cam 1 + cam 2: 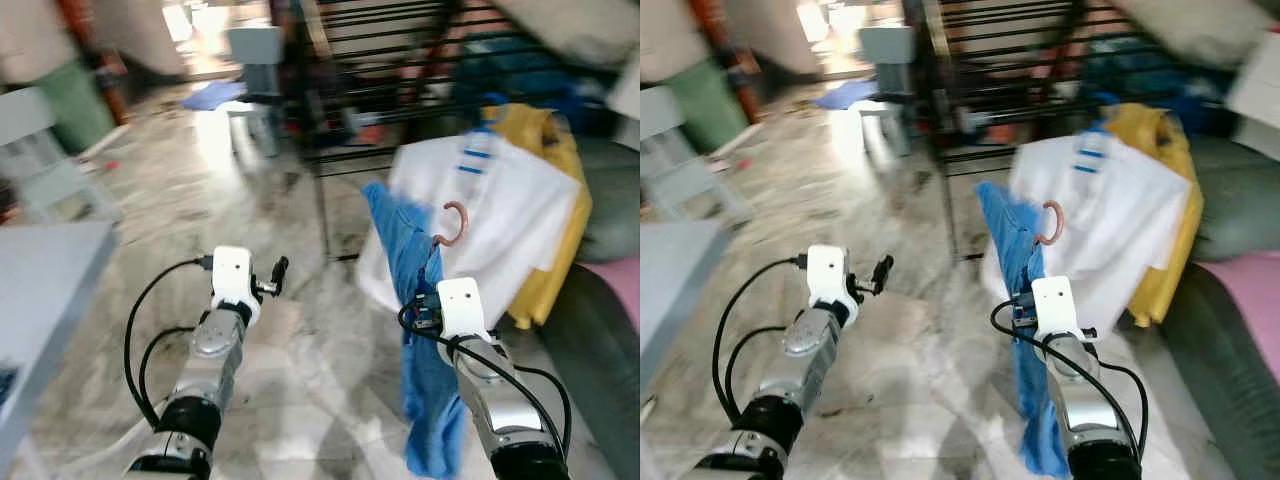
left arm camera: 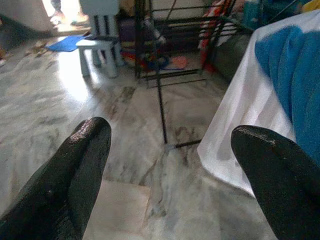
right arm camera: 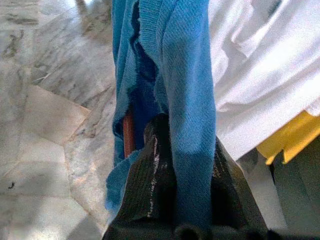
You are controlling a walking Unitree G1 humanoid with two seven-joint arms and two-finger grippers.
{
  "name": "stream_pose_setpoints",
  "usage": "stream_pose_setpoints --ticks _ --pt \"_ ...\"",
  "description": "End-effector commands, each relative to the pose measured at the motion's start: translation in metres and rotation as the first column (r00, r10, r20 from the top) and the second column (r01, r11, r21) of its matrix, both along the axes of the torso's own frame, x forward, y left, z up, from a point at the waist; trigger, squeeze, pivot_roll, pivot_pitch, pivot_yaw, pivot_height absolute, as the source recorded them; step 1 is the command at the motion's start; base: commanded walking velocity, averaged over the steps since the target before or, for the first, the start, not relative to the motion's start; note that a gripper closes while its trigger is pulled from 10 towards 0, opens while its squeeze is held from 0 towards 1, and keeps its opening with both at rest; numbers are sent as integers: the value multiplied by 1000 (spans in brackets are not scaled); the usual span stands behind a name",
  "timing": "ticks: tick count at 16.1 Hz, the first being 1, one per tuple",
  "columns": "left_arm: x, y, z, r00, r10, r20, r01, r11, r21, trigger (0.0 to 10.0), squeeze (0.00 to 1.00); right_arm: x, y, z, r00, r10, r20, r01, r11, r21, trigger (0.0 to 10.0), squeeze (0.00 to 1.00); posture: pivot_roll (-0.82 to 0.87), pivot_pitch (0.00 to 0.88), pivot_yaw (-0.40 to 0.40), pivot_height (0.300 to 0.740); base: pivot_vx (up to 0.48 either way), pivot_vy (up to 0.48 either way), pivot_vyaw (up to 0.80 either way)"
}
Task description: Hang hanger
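Right wrist view shows the right gripper (image 3: 172, 165) pinching the blue garment (image 3: 175, 75) over the hanger (image 1: 452, 222). Left gripper (image 1: 277, 274) is spread, empty. Black rack (image 1: 400, 60) stands at 12 o'clock; the cloth may slip off.

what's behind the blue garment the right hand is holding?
Behind the blue garment, held up by the right hand, white cloth hangs in front of yellow cloth beside a dark seat. A pink hanger hook sticks up above it; the hanger's body is covered by the fabric.
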State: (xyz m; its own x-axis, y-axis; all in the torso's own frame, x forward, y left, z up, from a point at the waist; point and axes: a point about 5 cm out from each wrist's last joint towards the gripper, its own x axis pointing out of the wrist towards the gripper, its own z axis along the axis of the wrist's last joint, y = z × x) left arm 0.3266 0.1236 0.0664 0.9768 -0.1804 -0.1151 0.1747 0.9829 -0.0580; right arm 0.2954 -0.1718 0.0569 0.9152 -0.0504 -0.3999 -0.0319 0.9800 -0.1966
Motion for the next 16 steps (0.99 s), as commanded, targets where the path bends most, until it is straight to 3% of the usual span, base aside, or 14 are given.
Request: stream_pose_setpoints --ticks 1,4,10,14,16 --pt "0 -2 2 1000 4 14 -4 1000 -2 10000 0 6 1 6 1000 12 23 -12 1000 -12 10000 0 -140 0 71 740 0 0 0" --pt "0 -9 7 999 -1 37 1 1000 -6 10000 0 10 -1 7 1000 21 17 -21 999 -35 10000 0 -84 0 10 740 0 0 475" --pt "-8 -6 -3 1000 1 9 -1 1000 11 10000 0 9 5 0 1000 -4 -15 4 1000 -22 10000 0 -105 0 32 740 0 0 133" --pt "-11 -20 -5 997 -74 -6 74 997 -28 10000 0 -4 -21 -7 982 -184 -36 183 983 -34 10000 0 -159 0 72 740 0 0 0" --pt "-9 -22 -4 996 -91 -3 91 995 -33 10000 0 -7 -30 -9 974 -223 -47 220 974 -49 10000 0 -169 0 77 740 124 0 0"
